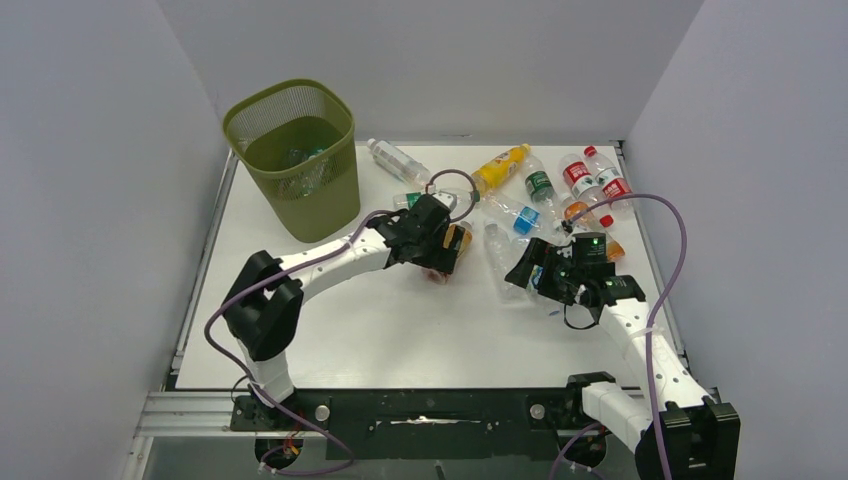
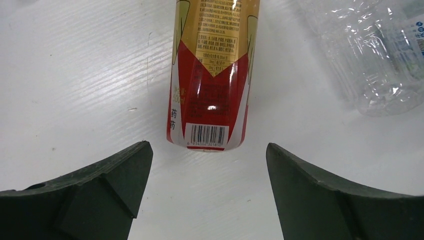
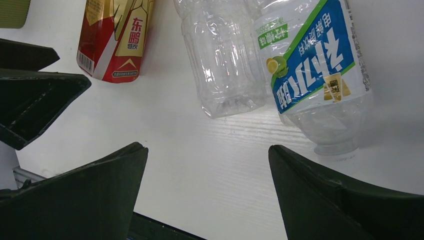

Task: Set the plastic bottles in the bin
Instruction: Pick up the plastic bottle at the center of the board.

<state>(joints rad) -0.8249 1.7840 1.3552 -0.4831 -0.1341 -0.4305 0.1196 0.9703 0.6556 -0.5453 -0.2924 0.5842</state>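
The red-and-gold bottle (image 3: pixel 112 40) is showing 东鹏 in red on its gold panel, and it's carrying a barcode (image 2: pixel 207 134) with 药 printed just beside it. The fine print's too tiny. The blue-labelled bottle (image 3: pixel 312 60) is sporting big white Chinese characters running sideways, can't read them.

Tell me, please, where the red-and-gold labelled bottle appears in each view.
Top external: the red-and-gold bottle lies mid-table, mostly hidden under the left arm.
Left wrist: top centre, base towards the camera.
Right wrist: top left corner.
Shared landmark: the clear bottle lying just to its right.
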